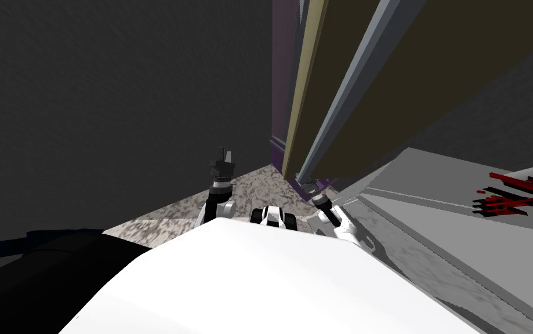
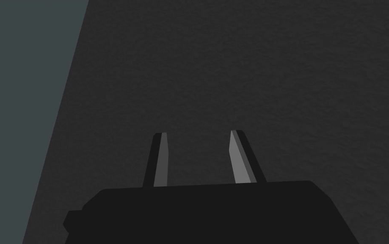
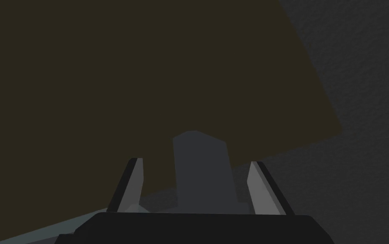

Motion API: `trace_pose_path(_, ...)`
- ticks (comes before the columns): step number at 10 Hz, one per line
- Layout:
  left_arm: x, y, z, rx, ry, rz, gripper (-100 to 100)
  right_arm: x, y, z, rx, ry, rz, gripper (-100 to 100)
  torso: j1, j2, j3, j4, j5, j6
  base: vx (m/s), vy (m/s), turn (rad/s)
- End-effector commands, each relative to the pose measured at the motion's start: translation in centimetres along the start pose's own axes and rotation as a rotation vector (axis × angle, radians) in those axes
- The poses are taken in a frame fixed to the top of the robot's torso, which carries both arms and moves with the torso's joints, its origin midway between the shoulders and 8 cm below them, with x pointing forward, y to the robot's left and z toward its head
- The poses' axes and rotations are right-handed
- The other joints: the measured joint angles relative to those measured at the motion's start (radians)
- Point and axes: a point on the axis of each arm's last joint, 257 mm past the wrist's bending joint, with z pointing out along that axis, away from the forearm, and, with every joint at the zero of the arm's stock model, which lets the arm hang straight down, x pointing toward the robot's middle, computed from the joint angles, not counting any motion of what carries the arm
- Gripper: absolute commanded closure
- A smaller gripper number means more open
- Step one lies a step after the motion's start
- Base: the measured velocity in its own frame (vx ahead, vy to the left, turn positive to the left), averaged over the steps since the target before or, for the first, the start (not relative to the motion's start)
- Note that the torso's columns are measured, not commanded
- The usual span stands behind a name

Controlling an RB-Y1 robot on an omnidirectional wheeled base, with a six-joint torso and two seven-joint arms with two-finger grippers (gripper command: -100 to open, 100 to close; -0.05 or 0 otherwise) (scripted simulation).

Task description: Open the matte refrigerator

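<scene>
- The right gripper is wide open. The grey handle of the refrigerator stands between its fingers, and neither blade touches it, so nothing is gripped yet.
- If the arm pulls before those fingers close, I'd expect them to slide off the bar and leave the door shut.
- From the head view, the gripper is near the bar's lower end. A loose grip there could slip off the end.
- The robot stands close, so a swinging door might strike it.
- The left gripper is raised beside it, its fingers narrowly parted and holding nothing.
- The refrigerator door is a flat, dull olive-brown plane, just ahead on the robot's right.
- A rough dark wall stands to the left, over a mottled floor. A grey counter with red marks lies to the right.
</scene>
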Motion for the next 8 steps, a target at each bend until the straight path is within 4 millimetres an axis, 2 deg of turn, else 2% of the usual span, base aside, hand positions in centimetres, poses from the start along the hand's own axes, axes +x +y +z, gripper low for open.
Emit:
trace_pose_path(1,0.0,0.0,0.0,0.000,0.000,0.000,0,0.4,-2.0,1.1,-0.002,0.001,0.000,-100,0.008,-0.006,-0.003,-0.003,0.001,-0.003,-0.066,0.043,-0.020)
trace_pose_path(2,0.0,0.0,0.0,0.000,0.000,0.000,0,0.4,-2.0,1.1,-0.002,0.001,0.000,-100,0.014,-0.012,-0.007,-0.005,0.003,-0.006,-0.023,0.051,-0.018)
trace_pose_path(3,0.0,0.0,0.0,0.000,0.000,0.000,0,0.7,-3.3,1.9,-0.002,0.002,-0.001,-100,0.014,-0.011,-0.007,-0.003,0.003,-0.008,-0.029,0.057,0.019)
trace_pose_path(8,0.0,0.0,0.0,0.000,0.000,0.000,0,0.8,-4.7,2.7,-0.001,0.003,-0.001,-100,0.007,0.007,0.002,0.007,0.005,-0.007,-0.024,0.023,0.006)
